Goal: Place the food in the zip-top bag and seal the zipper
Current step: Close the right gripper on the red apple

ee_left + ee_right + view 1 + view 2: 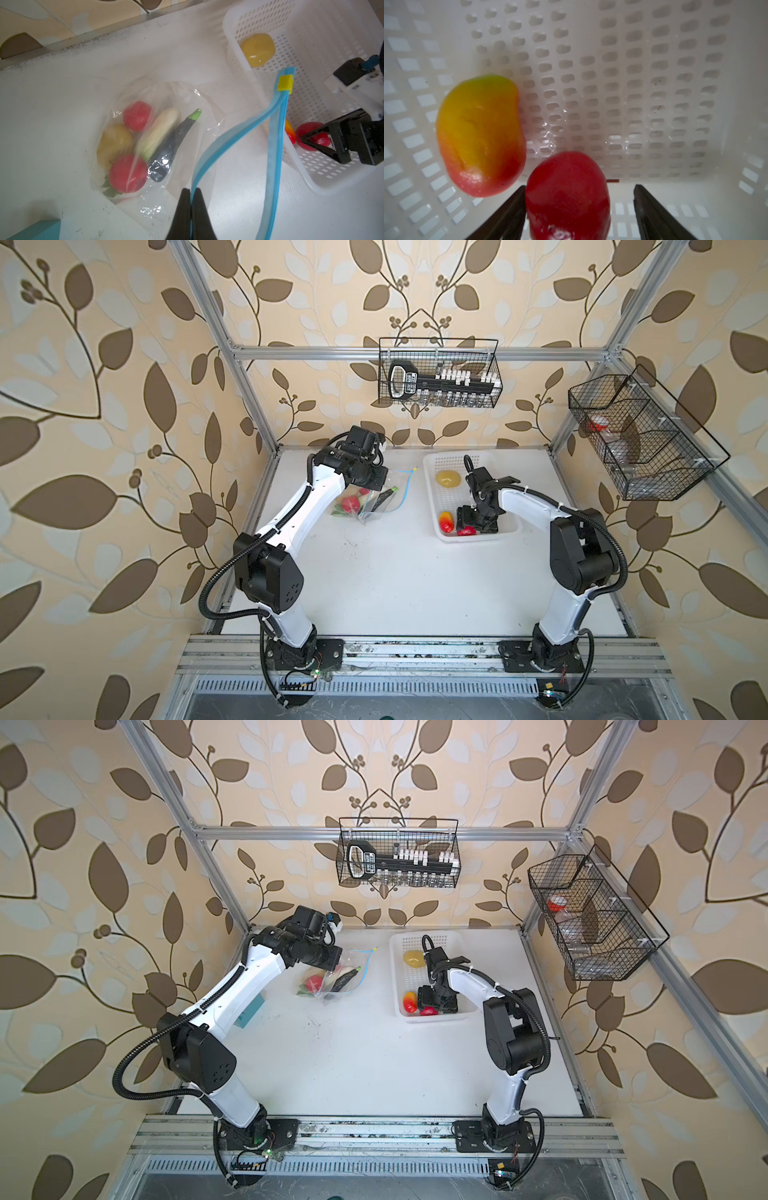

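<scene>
left gripper (190, 207) pinching zipper (228, 137), zip-top bag (182, 99) mouth gaping; right gripper (579, 186) spread round red tomato (566, 193), basket (654, 83) near end

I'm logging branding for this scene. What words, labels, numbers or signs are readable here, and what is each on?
White label on the black tool in the hanging wire basket: there is print, but it is too blurred to read in both top views.
Clear bag and white basket: no print visible.
Nothing else is readable.
</scene>
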You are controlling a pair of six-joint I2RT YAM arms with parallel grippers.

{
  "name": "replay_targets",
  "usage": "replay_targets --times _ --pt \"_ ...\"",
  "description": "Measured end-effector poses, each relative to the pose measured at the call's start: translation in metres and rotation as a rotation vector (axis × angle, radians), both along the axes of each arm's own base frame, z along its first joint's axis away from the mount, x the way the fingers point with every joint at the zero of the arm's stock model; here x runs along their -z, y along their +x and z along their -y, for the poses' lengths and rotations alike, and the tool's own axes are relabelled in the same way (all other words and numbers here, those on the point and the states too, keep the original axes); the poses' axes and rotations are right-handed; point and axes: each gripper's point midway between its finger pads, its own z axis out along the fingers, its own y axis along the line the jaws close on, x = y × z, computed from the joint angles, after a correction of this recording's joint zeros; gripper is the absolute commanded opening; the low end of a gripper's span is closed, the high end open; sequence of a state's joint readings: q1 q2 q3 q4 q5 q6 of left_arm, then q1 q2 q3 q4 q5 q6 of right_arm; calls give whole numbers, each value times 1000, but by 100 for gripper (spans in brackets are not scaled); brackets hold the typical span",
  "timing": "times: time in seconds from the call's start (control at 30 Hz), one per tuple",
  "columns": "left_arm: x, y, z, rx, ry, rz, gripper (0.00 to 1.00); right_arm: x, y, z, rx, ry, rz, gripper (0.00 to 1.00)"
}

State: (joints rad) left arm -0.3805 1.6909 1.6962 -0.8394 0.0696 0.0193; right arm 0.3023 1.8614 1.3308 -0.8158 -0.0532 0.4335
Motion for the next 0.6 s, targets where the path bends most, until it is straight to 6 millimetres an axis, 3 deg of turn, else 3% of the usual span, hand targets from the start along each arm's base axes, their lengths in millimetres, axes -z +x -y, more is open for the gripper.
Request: replay_targets --times 0.6 --pt "0 0 0 0 0 0 0 15 1 -1 -7 1 -29 71"
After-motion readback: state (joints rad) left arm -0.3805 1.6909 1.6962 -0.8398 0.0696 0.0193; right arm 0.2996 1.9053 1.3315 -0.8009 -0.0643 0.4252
